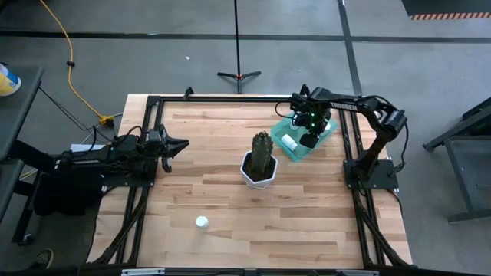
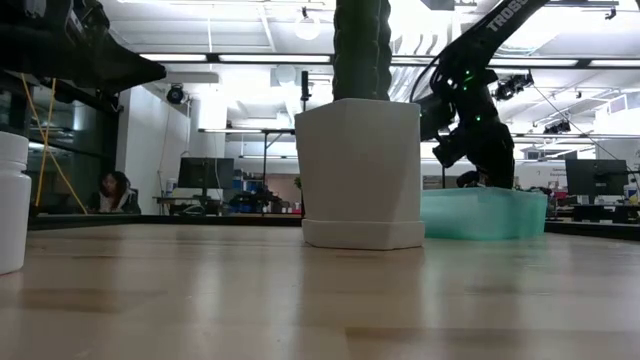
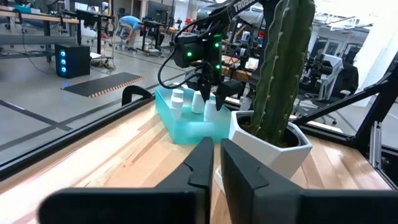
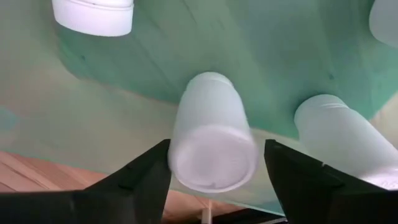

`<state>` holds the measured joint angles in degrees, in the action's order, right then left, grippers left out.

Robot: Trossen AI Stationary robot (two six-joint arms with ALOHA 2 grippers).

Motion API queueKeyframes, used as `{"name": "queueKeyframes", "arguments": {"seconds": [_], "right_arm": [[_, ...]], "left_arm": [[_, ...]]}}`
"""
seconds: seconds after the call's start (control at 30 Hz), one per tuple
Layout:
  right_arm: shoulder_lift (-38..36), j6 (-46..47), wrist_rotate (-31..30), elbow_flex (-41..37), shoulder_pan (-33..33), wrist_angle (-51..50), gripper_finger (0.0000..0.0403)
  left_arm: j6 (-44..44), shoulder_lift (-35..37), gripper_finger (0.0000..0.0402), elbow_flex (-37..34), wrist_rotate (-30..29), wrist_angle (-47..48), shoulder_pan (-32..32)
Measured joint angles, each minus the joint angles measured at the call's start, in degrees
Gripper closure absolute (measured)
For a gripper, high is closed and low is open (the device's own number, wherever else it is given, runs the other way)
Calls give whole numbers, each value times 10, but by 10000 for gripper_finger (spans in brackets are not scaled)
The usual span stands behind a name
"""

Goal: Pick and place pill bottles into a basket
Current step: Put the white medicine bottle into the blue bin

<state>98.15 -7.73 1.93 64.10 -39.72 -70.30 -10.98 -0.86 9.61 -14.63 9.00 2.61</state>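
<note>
Since the right gripper stands wide around a light, smooth, rigid pill bottle over the basket, grip bottles mid-body, the lone one at lower left included.

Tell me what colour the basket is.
Translucent teal-green; the basket shows best in the left wrist view.
</note>
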Motion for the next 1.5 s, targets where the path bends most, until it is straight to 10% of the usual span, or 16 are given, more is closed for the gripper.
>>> {"name": "queueKeyframes", "arguments": {"seconds": [0.33, 0.6, 1.0, 1.5], "right_arm": [[-38, 14, 5, 0, -1, 0, 190], [-217, 11, 34, 0, 10, 78, 247], [-437, 55, 53, -11, 169, 342, 304], [-645, 138, -2, -433, 358, 838, 372]], "left_arm": [[-9, 0, 370, 0, 3, 16, 0], [-43, 0, 313, 0, 3, 15, 0], [-43, 0, 377, 0, 4, 15, 0], [-43, 0, 308, 0, 6, 15, 0]]}}
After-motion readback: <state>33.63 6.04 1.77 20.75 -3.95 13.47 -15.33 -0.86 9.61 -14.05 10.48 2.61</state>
